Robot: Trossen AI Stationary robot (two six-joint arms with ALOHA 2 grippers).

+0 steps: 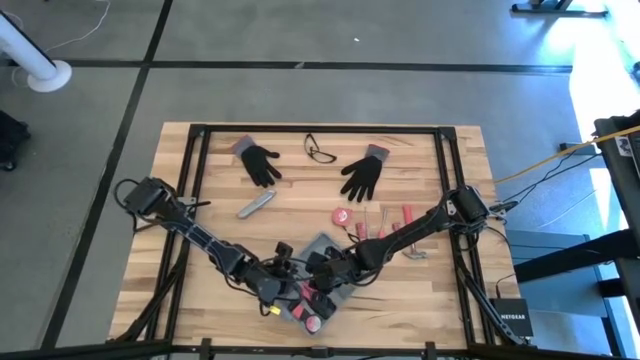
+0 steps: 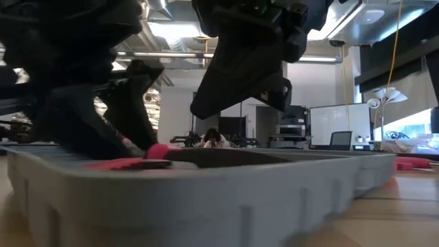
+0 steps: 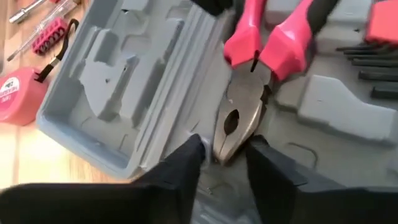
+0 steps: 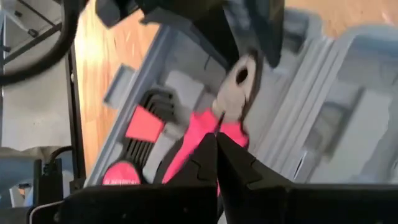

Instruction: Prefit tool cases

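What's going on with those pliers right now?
Left gripper open around pliers nose. Right gripper shut over pink handles. Pliers lying in tool case.

Blue-grey tool case (image 3: 118, 106) holds pliers (image 3: 249, 93) with pink-red handles, steel jaws.

— What's under you?

— My wooden table (image 1: 200, 280), pale planks with a black frame around it.

— And lying on it?

— Two black gloves (image 1: 260, 163) (image 1: 362, 176), glasses (image 1: 320, 150), a slim grey bar (image 1: 255, 206), a red tape measure (image 1: 341, 215), some red-handled tools (image 1: 392, 222), and the open tool case (image 1: 322, 247) at my near edge.
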